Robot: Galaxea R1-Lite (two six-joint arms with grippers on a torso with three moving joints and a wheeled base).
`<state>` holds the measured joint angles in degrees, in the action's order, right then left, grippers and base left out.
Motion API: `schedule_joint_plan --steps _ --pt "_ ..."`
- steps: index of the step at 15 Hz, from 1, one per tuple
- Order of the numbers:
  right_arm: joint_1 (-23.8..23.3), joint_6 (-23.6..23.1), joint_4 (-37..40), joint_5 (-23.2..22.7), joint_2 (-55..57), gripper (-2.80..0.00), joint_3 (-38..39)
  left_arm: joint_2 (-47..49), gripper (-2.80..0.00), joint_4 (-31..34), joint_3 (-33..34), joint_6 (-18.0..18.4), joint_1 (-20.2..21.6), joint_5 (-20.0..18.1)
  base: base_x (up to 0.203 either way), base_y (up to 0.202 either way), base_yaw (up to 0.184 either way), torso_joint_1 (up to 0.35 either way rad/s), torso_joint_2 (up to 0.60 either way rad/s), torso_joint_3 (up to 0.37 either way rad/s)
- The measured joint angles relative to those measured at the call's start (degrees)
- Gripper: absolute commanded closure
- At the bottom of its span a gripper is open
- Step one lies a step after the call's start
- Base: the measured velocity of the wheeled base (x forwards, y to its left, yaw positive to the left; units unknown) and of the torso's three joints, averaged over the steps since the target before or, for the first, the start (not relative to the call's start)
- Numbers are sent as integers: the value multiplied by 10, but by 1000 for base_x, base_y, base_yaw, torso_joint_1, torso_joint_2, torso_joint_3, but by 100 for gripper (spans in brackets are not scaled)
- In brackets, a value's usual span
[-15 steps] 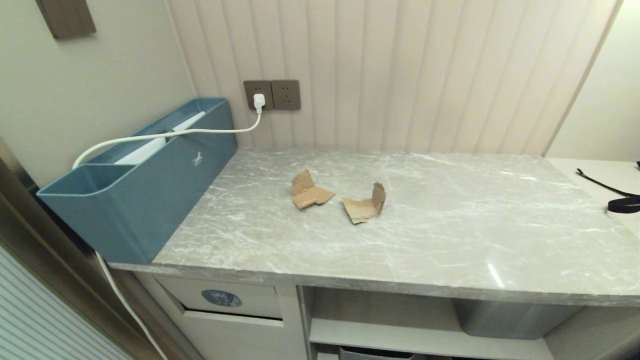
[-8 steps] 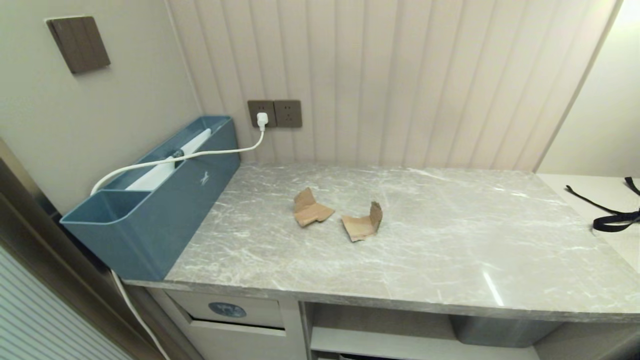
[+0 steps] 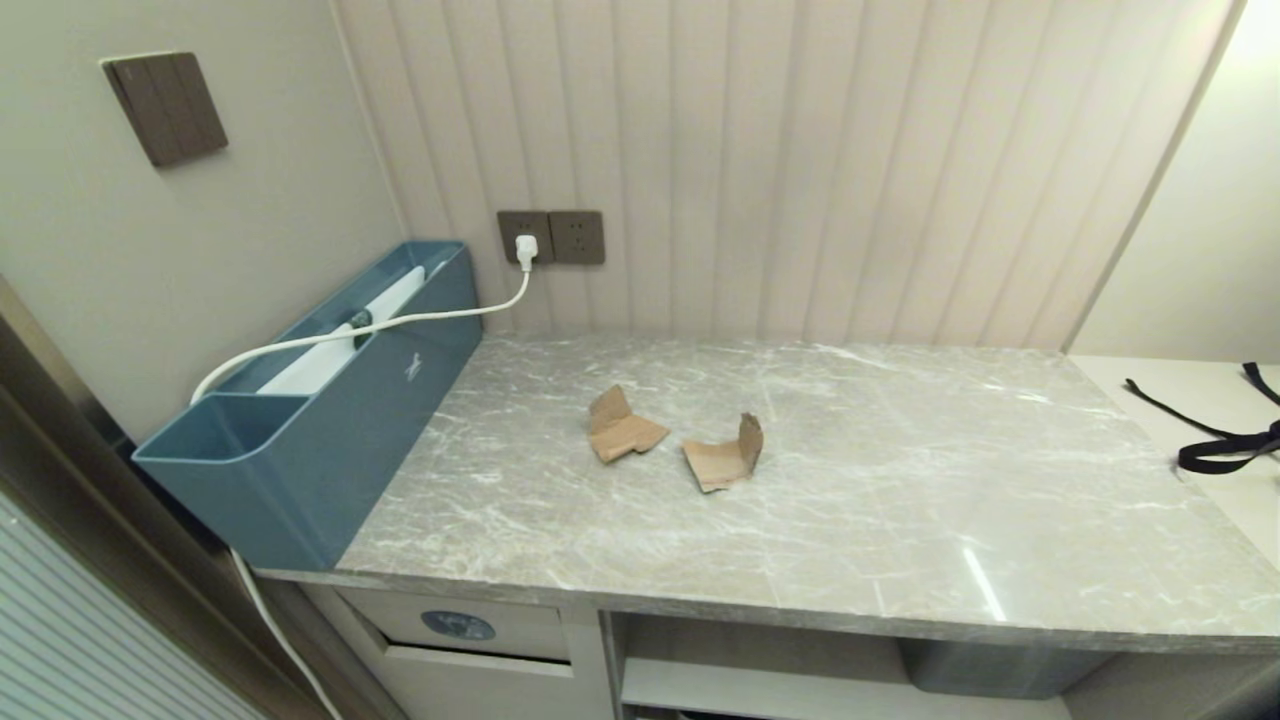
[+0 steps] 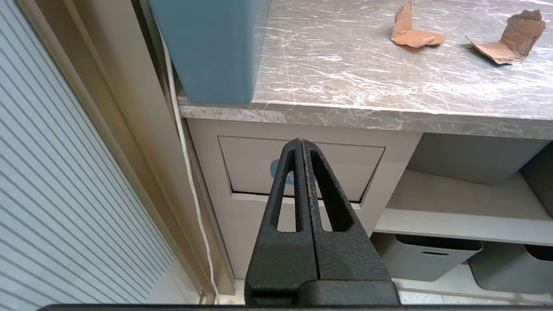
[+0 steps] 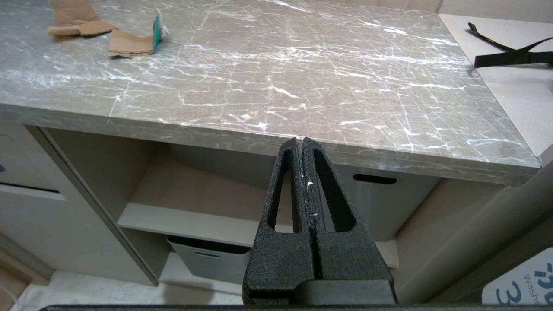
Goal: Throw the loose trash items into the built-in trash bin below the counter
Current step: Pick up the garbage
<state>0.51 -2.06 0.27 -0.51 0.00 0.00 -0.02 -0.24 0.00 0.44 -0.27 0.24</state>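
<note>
scraps (image 3: 670,447) on counter (image 3: 900,520), bin (image 3: 460,628) below

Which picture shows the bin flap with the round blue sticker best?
The left wrist view: the beige tilting bin flap faces the camera whole, though the shut left tool hides most of its round blue sticker. The head view shows only its top and sticker; the right wrist view only an edge.

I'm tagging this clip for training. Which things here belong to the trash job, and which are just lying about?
Job: two cardboard scraps; counter; trash bin flap.
Lying about: blue box; white cable; black strap; grey tubs.
</note>
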Motion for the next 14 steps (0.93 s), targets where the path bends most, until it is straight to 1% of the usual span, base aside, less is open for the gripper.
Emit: schedule_joint_plan --steps 4,14 --pt "0 10 -1 2 0 0 0 0 0 0 0 -1 0 0 0 0 0 0 0 0" --pt "0 13 -1 2 0 0 0 0 0 -7 -4 2 0 -2 0 0 0 0 0 0"
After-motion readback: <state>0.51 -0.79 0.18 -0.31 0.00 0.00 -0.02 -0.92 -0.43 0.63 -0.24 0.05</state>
